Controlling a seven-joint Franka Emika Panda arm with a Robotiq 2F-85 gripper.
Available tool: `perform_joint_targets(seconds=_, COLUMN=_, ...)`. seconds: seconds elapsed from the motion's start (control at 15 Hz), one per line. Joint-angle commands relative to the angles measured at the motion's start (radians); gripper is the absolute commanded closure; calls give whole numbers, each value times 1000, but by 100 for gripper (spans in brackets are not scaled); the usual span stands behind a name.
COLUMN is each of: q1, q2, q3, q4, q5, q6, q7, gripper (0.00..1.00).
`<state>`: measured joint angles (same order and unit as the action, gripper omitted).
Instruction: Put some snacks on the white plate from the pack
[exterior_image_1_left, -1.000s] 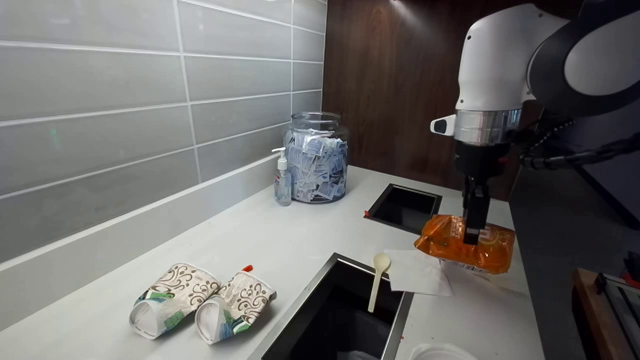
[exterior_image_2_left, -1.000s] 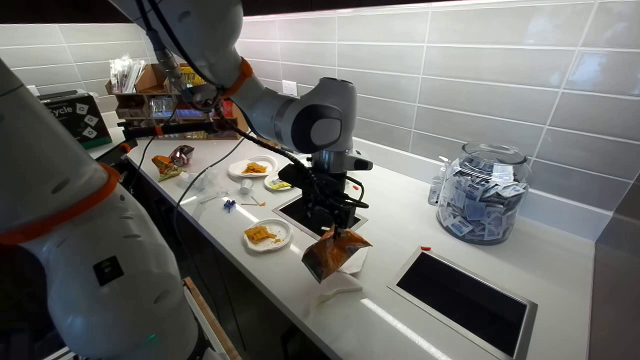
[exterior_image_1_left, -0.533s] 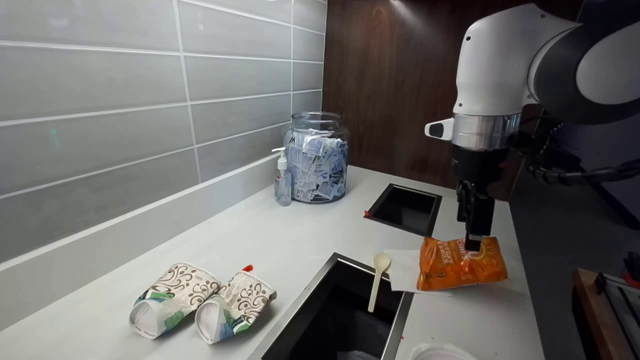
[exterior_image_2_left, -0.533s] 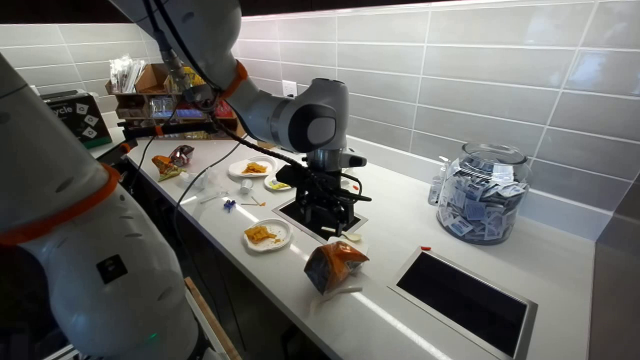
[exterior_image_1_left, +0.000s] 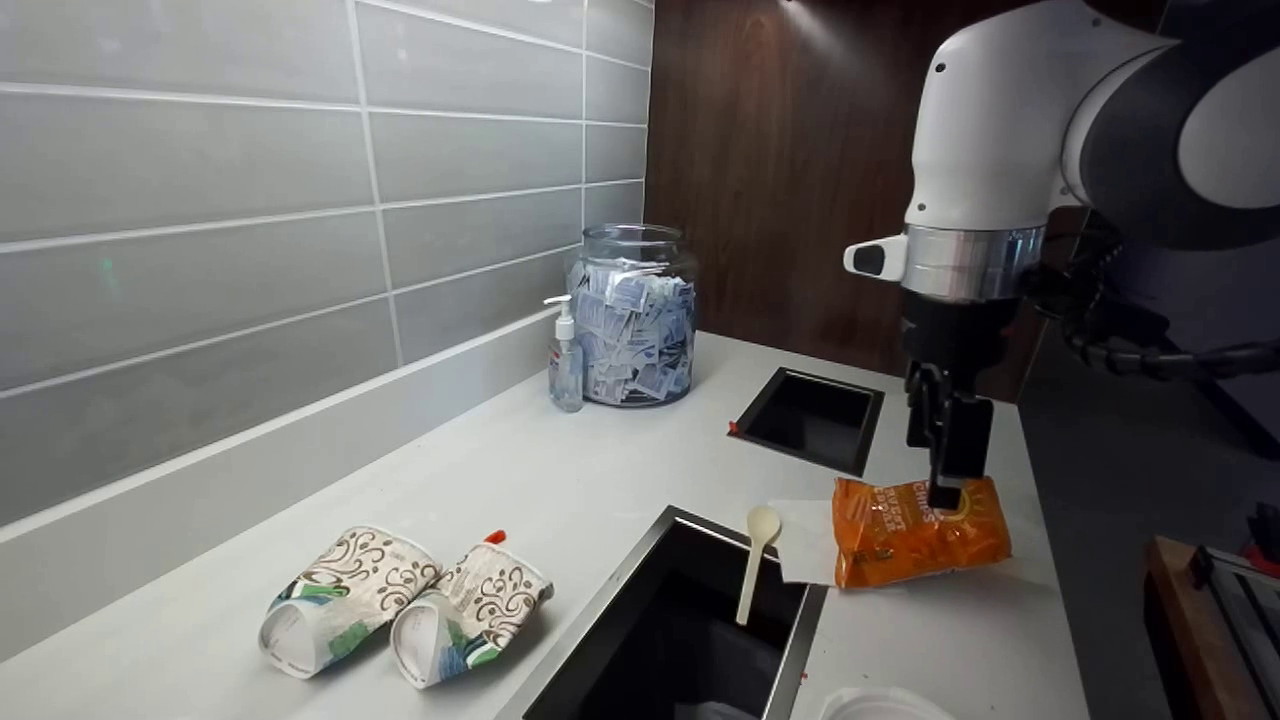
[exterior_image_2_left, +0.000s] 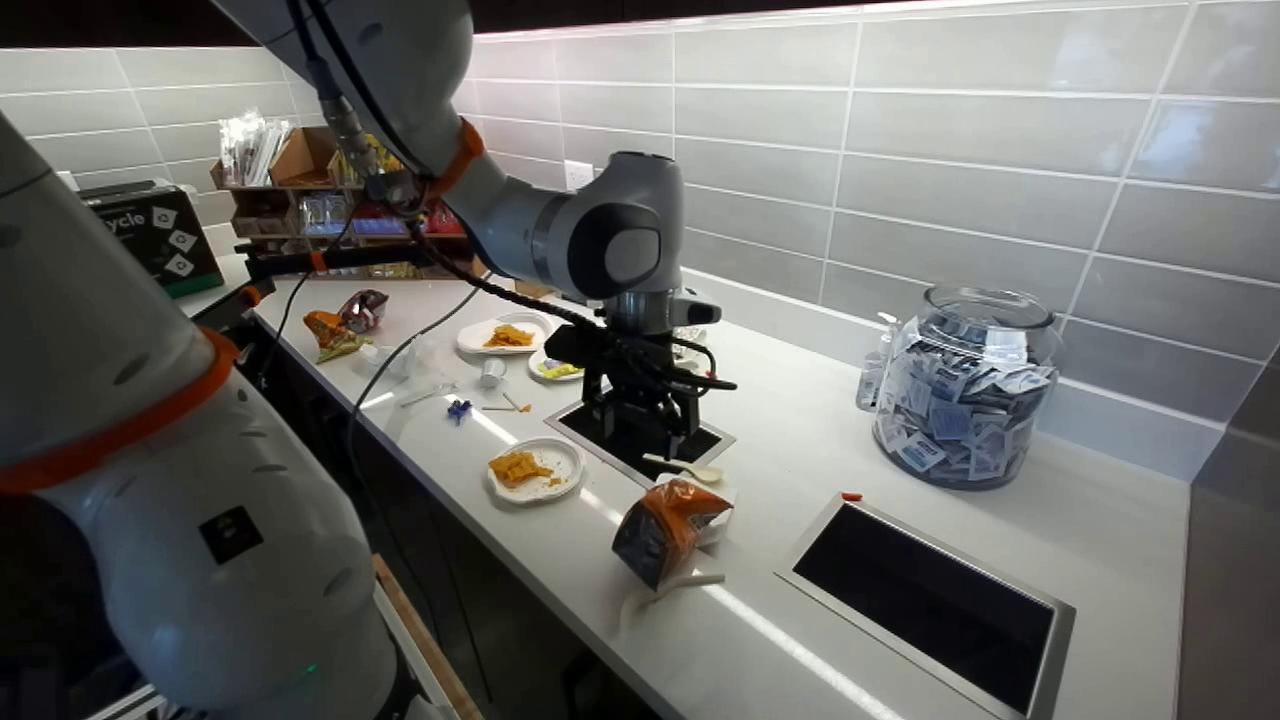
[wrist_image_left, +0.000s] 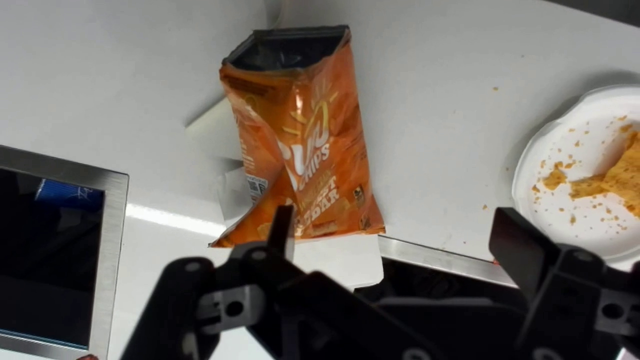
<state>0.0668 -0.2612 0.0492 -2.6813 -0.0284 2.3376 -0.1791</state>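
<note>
The orange pack (exterior_image_1_left: 905, 540) lies on the counter partly over a white napkin. In an exterior view (exterior_image_2_left: 668, 532) and the wrist view (wrist_image_left: 310, 155) its dark mouth is open; contents are not visible. The white plate (exterior_image_2_left: 572, 478) holds orange chips and crumbs. Its rim shows at the right of the wrist view (wrist_image_left: 547, 136), and only an edge shows in an exterior view (exterior_image_1_left: 885, 703). My gripper (wrist_image_left: 395, 220) is open and empty, above and beside the pack's closed end, between pack and plate. It is in both exterior views (exterior_image_1_left: 940, 472) (exterior_image_2_left: 640, 437).
A pale spoon (exterior_image_1_left: 755, 565) lies across the rim of a bin opening (exterior_image_1_left: 682, 640). Another opening (exterior_image_1_left: 812, 415) is farther along. Two patterned paper cups, a glass jar (exterior_image_1_left: 635, 330) and a pump bottle (exterior_image_1_left: 566, 365) stand near the wall. Another plate (exterior_image_2_left: 470, 340) holds chips.
One second ago the gripper held the pack raised. It has opened and let go, the pack now lies on the counter, and the gripper has moved only a little.
</note>
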Motion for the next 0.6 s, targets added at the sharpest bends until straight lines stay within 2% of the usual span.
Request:
perform_joint_targets(seconds=0.0, q1=9, q2=-38, q3=10, q4=-9, q5=-2, q6=-13, q7=45, gripper=0)
perform_joint_targets(seconds=0.53, q1=29, q2=-189, q3=65, q4=23, q5=-28, q6=-158, q7=110, gripper=0)
